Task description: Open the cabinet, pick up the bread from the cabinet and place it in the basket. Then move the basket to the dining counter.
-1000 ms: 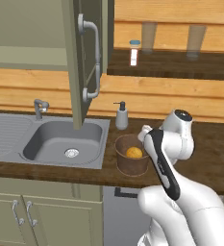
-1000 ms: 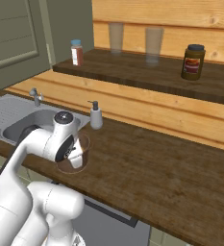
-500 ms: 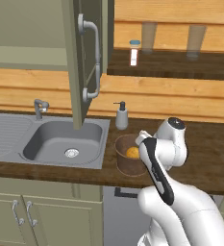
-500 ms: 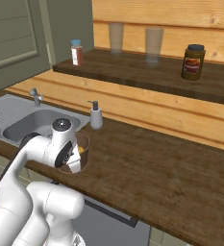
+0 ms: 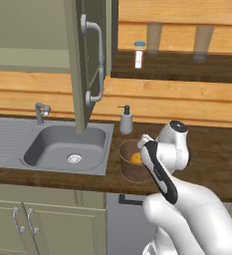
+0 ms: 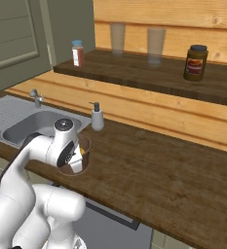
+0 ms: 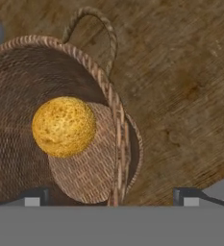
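Near the front edge of the counter, just right of the sink, I see the basket with the bread lying inside it. My gripper hangs right over the basket rim, spread wide and holding nothing. The cabinet door stands open above the sink.

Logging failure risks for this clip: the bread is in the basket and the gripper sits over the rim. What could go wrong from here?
1. The open gripper straddles the basket wall; a shallow pinch on the thin rim could slip or tip the basket on lifting.
2. The bread lies loose inside, so a tilt could roll it out.
3. The soap dispenser stands close behind the basket, and the open cabinet door hangs nearby; a swing toward the dining counter might clip either.
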